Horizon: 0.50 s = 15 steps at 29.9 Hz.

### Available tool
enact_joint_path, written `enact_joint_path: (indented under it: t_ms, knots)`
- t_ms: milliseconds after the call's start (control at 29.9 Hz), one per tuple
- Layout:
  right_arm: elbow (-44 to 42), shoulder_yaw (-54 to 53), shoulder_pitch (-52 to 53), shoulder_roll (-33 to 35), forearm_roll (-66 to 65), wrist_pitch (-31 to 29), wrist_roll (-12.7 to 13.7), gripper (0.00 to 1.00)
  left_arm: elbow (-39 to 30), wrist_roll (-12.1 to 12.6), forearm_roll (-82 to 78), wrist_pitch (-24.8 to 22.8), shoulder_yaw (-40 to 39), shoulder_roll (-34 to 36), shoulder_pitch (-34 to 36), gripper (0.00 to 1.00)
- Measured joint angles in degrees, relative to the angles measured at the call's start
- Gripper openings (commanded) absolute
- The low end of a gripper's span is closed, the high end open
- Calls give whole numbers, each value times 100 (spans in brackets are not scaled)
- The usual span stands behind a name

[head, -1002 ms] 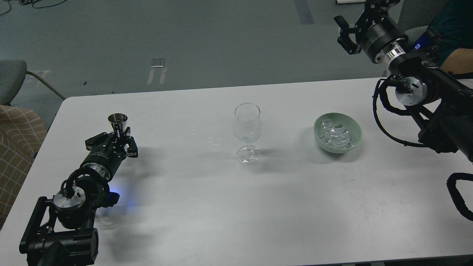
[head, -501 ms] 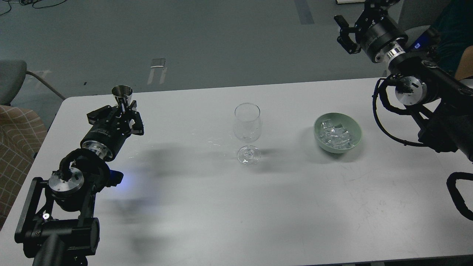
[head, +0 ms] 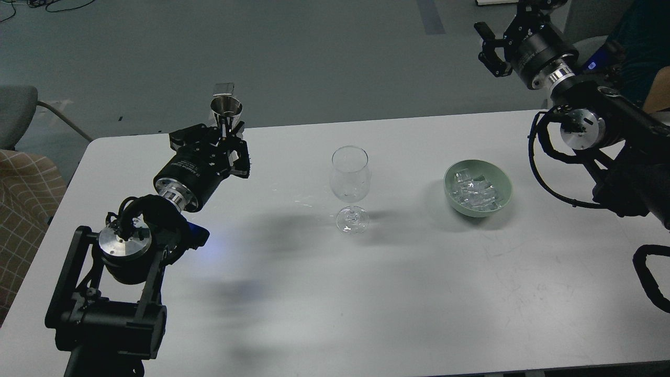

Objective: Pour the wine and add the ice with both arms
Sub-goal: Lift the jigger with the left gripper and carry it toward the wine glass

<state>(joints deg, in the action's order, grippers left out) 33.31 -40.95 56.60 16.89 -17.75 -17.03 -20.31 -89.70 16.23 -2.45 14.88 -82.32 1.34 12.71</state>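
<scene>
A clear stemmed glass [head: 350, 180] stands upright in the middle of the white table [head: 293, 293]; I see no liquid in it. My left gripper [head: 228, 137] is shut on a small steel measuring cup [head: 226, 109], held upright above the table's far left, left of the glass. The wine inside the cup is hidden. A pale green bowl [head: 502, 178] right of the glass holds several clear ice cubes [head: 473, 191]. My right gripper [head: 489, 48] hangs high beyond the table's far right edge, above and behind the bowl, open and empty.
A few small drops [head: 303, 201] glint on the table left of the glass foot. A chair [head: 21, 173] stands off the table's left edge. A person's arm [head: 657, 97] shows at the right edge behind my right arm.
My left gripper carried the steel cup up and to the right, toward the glass. The right arm barely moved.
</scene>
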Motion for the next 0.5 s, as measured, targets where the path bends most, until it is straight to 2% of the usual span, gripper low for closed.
enact_joint_path:
  t_ms: [501]
  knots:
    - [-9, 0, -51, -24, 0, 28, 0, 100, -269, 13, -926, 577, 745, -136, 215, 3]
